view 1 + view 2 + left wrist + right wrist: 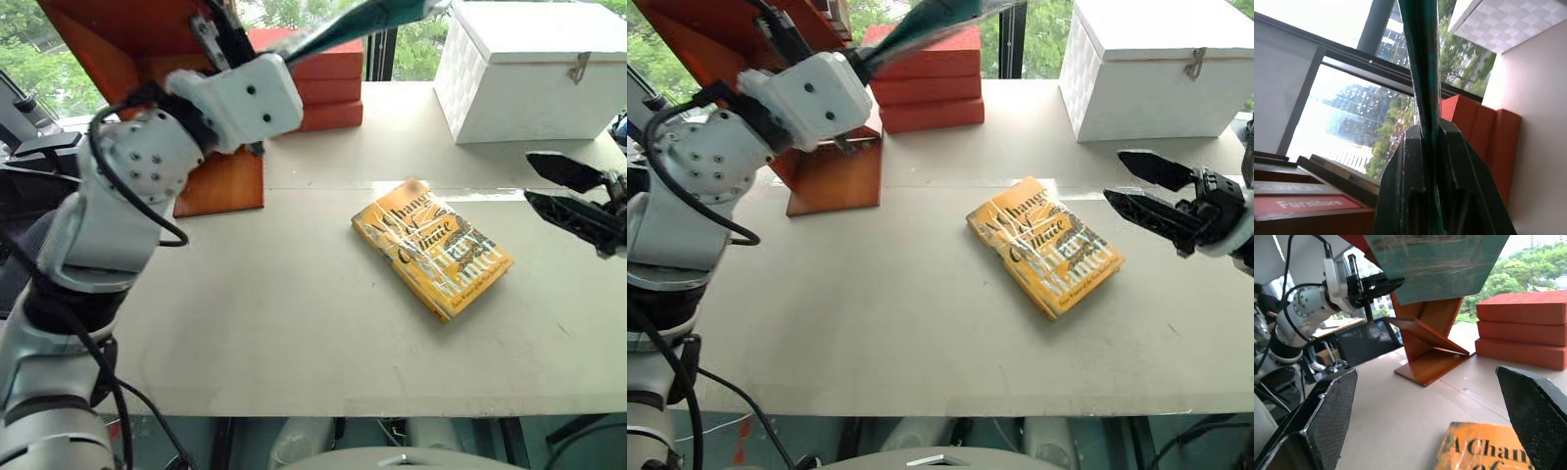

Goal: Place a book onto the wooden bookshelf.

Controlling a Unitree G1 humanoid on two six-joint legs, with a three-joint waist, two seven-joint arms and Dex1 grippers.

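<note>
Clamped by one edge in the left tool [1382, 285], the book [1437, 264] hangs high to the right of the wooden bookshelf [1425, 345] at the table's [294, 323] far left corner and should be lowered level onto its board, while the right tool [1144, 188], fingers apart, stays clear.

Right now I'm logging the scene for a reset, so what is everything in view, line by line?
teal book: one, teal, plastic-wrapped, held in the air above the table
wooden bookshelf: one, reddish-brown, far left of the table
yellow-orange book: one, flat at the table's middle
red-orange blocks: three, stacked by the window
white box: one, far right corner, lid closed
table: one, off-white
left gripper: shut on the teal book's edge
right gripper: open, empty, right of the yellow-orange book
</note>
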